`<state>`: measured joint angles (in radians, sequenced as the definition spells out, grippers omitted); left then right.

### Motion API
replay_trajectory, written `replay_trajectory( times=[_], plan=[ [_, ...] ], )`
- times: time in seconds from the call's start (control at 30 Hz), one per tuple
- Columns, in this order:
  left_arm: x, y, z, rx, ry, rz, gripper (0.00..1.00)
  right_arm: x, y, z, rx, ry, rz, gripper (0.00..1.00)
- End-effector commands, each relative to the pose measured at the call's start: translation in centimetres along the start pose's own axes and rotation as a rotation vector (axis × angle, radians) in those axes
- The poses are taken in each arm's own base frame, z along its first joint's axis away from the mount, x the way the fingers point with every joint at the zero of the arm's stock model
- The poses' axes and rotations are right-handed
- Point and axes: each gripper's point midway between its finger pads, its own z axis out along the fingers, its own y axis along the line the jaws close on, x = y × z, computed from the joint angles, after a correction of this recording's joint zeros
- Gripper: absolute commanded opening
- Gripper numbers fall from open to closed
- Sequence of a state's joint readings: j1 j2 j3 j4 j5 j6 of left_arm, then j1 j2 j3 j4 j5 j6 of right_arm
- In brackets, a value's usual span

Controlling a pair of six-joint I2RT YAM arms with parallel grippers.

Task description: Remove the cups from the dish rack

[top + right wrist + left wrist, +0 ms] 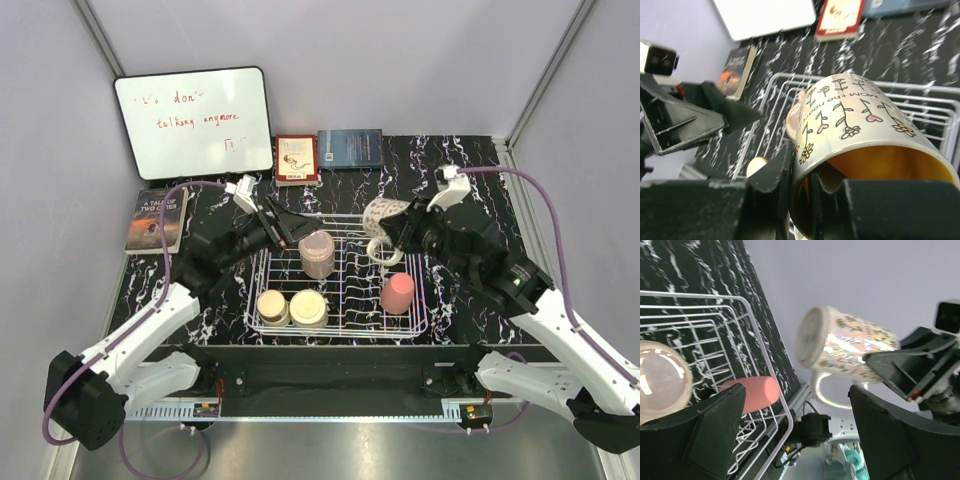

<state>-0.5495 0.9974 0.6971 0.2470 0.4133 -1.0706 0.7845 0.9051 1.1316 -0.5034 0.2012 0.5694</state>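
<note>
Dish rack: a rectangular white wire rack [340, 290] stands mid-table on the black marbled tabletop [400, 160]; four cups are seen in it.
Right gripper [402, 232]: its fingers are pinched on the rim of a white floral mug with a yellow inside [383, 222], one finger inside and one outside.
Mug: it is held on its side over the rack's far right corner. With only the rim gripped, it could be twisted loose or dropped, or its handle caught on a wire.
Left gripper [288, 225]: its fingers are spread, just far-left of the translucent pinkish cup [317, 253], which could be knocked over.
Pink tumbler [397, 293]: it sits in the right of the rack, near the mug; a drop would strike it.
Two cream cups [272, 306]: these stand at the near left, untouched.
</note>
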Motion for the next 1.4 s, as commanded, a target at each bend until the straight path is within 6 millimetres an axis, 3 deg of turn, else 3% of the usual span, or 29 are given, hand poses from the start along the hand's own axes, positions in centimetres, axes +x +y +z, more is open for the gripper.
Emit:
replay_trajectory(
  times=[0.0, 0.07, 0.1, 0.2, 0.23, 0.27, 0.4, 0.43, 0.63, 0.7, 0.73, 0.8, 0.83, 0.87, 0.9, 0.93, 1.0, 1.03, 1.1, 1.23, 1.33, 1.37],
  plan=[
    [-2.1, 0.3, -0.8, -0.067, -0.092, 0.033, 0.89, -8.9, -0.5, -3.2, 0.132, -0.282, -0.039, 0.00],
    [-2.2, 1.4, -1.0, -0.131, -0.095, 0.027, 0.88, -8.8, -2.4, -2.8, 0.259, -0.259, -0.087, 0.00],
    [-2.6, 1.2, -1.1, -0.146, -0.102, 0.043, 0.88, -10.0, -3.7, -3.5, 0.352, -0.282, -0.118, 0.00],
    [-2.5, 4.0, -1.5, -0.314, -0.086, 0.043, 0.86, -11.7, -5.7, -2.8, 0.473, -0.259, -0.175, 0.00],
    [-2.4, 4.6, -2.1, -0.382, -0.064, 0.032, 0.86, -12.8, -8.6, -2.1, 0.559, -0.250, -0.152, 0.00],
    [-2.6, 5.4, -2.4, -0.435, -0.072, 0.047, 0.86, -13.7, -10.0, -2.0, 0.587, -0.246, -0.123, 0.00],
    [-2.5, 6.6, -3.3, -0.536, -0.046, 0.051, 0.84, -15.5, -12.1, -0.7, 0.674, -0.231, -0.099, 0.00],
    [-2.2, 6.9, -3.6, -0.559, -0.037, 0.046, 0.84, -14.9, -13.2, 0.9, 0.695, -0.186, -0.080, 0.00],
    [-1.4, 7.8, -5.0, -0.616, -0.022, 0.040, 0.84, -14.3, -19.7, 3.8, 0.809, -0.100, 0.134, 0.00],
    [-1.1, 8.3, -5.4, -0.628, -0.017, 0.041, 0.84, -15.4, -21.9, 3.6, 0.847, -0.121, 0.219, 0.00],
    [-0.9, 8.5, -5.5, -0.638, -0.012, 0.040, 0.84, -15.2, -23.3, 4.5, 0.873, -0.105, 0.246, 0.00],
    [-0.5, 8.9, -5.8, -0.647, 0.003, 0.041, 0.84, -16.5, -24.3, 5.4, 0.864, -0.126, 0.296, 0.00],
    [-0.2, 9.1, -6.0, -0.653, 0.016, 0.041, 0.85, -16.0, -26.9, 6.5, 0.899, -0.099, 0.334, 0.00],
    [0.1, 9.3, -6.1, -0.658, 0.030, 0.042, 0.84, -16.0, -27.6, 7.3, 0.902, -0.088, 0.355, 0.00],
    [0.4, 9.5, -6.2, -0.662, 0.040, 0.039, 0.84, -17.3, -28.5, 7.0, 0.916, -0.099, 0.372, 0.00],
    [0.9, 10.1, -6.4, -0.672, 0.055, 0.032, 0.84, -16.2, -30.7, 8.5, 0.958, -0.047, 0.374, 0.00],
    [1.4, 10.3, -6.7, -0.674, 0.066, 0.027, 0.84, -17.9, -31.5, 8.5, 1.001, -0.051, 0.313, 0.00],
    [1.7, 10.8, -6.9, -0.683, 0.074, 0.024, 0.84, -17.0, -33.1, 9.7, 1.034, -0.012, 0.299, 0.00],
    [1.8, 11.0, -7.0, -0.688, 0.076, 0.033, 0.84, -17.5, -34.3, 10.0, 1.069, -0.019, 0.258, 0.00],
    [2.1, 11.4, -7.1, -0.707, 0.101, 0.036, 0.84, -14.9, -38.1, 12.3, 1.109, 0.054, 0.267, 0.00],
    [2.2, 11.6, -7.1, -0.730, 0.127, 0.046, 0.84, -13.8, -39.6, 13.4, 1.128, 0.077, 0.272, 0.00],
    [2.2, 11.8, -7.1, -0.741, 0.132, 0.049, 0.84, -14.2, -39.8, 13.7, 1.122, 0.063, 0.275, 0.00]
  ],
)
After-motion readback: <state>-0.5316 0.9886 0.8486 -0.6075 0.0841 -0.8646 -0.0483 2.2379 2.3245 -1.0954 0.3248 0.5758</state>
